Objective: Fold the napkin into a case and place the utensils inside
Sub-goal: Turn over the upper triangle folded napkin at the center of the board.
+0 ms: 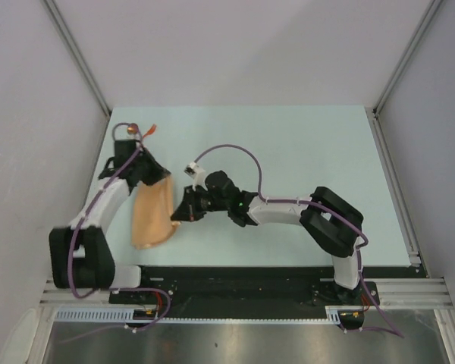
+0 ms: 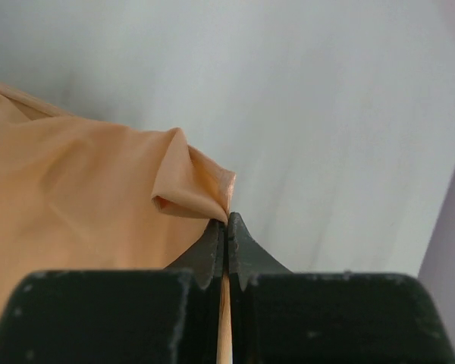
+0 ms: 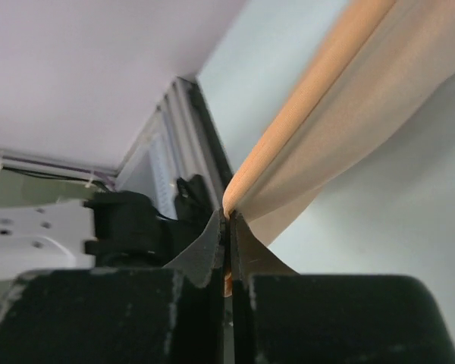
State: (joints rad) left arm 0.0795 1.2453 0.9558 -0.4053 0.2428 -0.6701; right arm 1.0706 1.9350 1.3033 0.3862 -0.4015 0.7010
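Observation:
The tan-orange napkin (image 1: 153,216) lies folded lengthwise on the left of the table, partly lifted along its right side. My left gripper (image 1: 165,177) is shut on its far right corner; the left wrist view shows that corner pinched at the tips (image 2: 227,221), with cloth (image 2: 76,189) spreading to the left. My right gripper (image 1: 176,218) is shut on the napkin's right edge, and a rolled fold (image 3: 318,98) runs up out of the closed tips (image 3: 228,215). The utensils lie at the far left: the spoon's coppery bowl (image 1: 133,127) and the orange-red fork piece (image 1: 149,132).
The left arm (image 1: 110,201) reaches over the table's left side beside the side wall. The right arm (image 1: 288,212) stretches leftwards across the middle. A metal rail (image 1: 394,182) borders the table on the right. The arm bases stand on the black strip (image 1: 235,280) at the near edge.

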